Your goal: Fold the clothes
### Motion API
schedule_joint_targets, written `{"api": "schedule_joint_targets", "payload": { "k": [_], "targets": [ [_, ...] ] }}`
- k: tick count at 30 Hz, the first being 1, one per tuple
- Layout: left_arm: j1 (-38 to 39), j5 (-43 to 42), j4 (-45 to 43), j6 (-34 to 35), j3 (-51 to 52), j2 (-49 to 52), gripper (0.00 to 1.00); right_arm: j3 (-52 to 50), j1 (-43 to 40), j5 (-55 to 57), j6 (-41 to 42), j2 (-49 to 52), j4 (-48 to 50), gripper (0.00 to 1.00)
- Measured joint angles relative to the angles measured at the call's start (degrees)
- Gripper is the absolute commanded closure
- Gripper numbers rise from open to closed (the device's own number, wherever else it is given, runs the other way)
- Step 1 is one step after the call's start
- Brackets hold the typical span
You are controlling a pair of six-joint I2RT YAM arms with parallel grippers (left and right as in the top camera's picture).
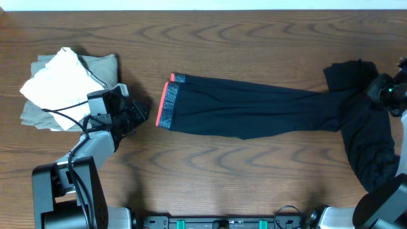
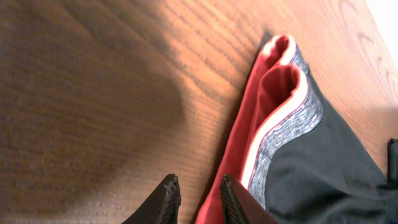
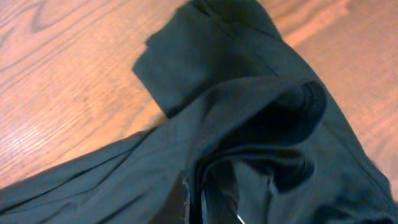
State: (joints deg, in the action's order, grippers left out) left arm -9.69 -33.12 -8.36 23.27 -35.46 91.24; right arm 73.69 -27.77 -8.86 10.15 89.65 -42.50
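Black pants [image 1: 254,108] lie stretched across the table, with the coral-red and grey waistband [image 1: 167,105] at their left end. My left gripper [image 1: 141,113] sits just left of that waistband, low over the wood. In the left wrist view its jaws [image 2: 199,200] stand narrowly open; bare wood shows between them and one fingertip [image 2: 231,198] lies over the red lining [image 2: 273,93]. At the far right my right gripper [image 1: 376,92] is shut on a lifted fold of the black pants [image 3: 249,93], the cloth pinched between its jaws [image 3: 194,202]. More black cloth [image 1: 372,149] bunches below it.
A pile of white and grey garments [image 1: 63,86] sits at the left, right behind my left arm. The table's far edge [image 1: 203,11] runs along the top of the overhead view. Bare wood lies in front of the pants.
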Motion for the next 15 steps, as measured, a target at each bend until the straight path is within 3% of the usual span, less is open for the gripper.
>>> {"api": "schedule_joint_targets", "payload": {
  "k": [8,15],
  "targets": [
    [0.0,0.0,0.85,0.0,0.0,0.0,0.74,-0.02,6.05,-2.29,-4.68,0.0,3.1,0.99],
    [0.0,0.02,0.87,0.0,0.0,0.0,0.74,-0.04,21.38,-7.67,-9.75,0.0,-0.35,0.99]
  ]
}}
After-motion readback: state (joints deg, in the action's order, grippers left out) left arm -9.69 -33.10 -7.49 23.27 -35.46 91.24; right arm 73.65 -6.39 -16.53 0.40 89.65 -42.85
